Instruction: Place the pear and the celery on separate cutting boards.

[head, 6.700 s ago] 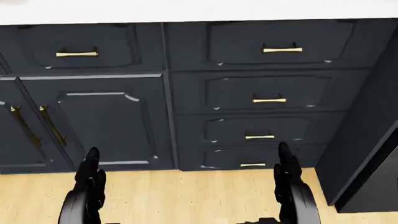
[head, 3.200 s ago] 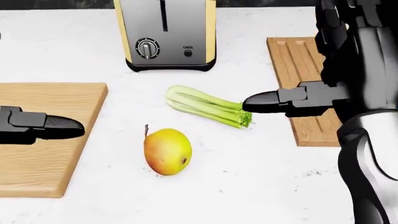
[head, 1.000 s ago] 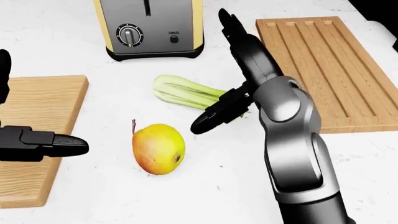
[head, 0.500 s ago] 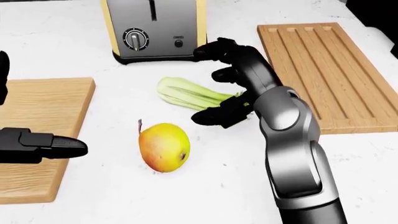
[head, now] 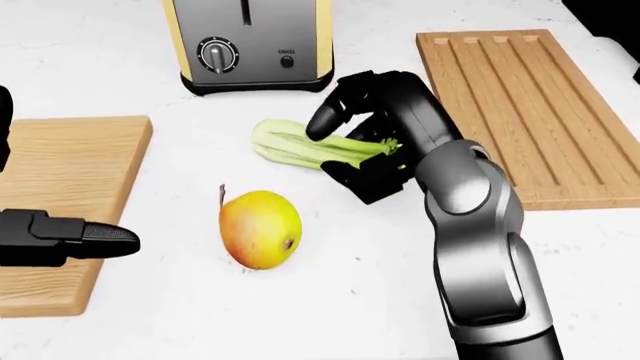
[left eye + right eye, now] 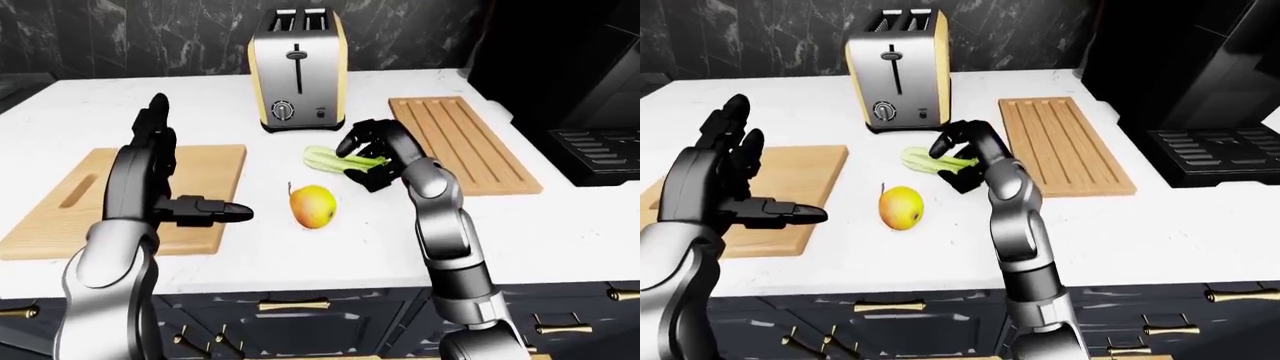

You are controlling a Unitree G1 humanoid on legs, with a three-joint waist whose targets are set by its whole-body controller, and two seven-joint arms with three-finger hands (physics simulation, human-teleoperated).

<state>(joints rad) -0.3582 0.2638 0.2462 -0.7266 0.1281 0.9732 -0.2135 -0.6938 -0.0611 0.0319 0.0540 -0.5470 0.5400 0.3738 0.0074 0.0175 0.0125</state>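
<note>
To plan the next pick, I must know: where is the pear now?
In the head view the pear lies on the white counter, left of centre, just below the celery and right of the left cutting board; no hand touches it.

You see a matt white countertop [image 5: 400, 300] with faint grey flecks. Both cutting boards are pale wood with visible grain: the left board [image 6: 205, 161] is smooth-faced, the grooved board [image 5: 520, 97] carries long parallel channels. The toaster [image 6: 297, 67] shows brushed metal on its face, cream sides and a dark knob. The pear [image 5: 260, 229] has smooth, slightly glossy yellow skin blushed red. The celery [image 5: 300, 146] looks ribbed and matt green. Your right hand [image 5: 365, 154] is black, matt plastic; the forearm above it is glossy grey metal.
</note>
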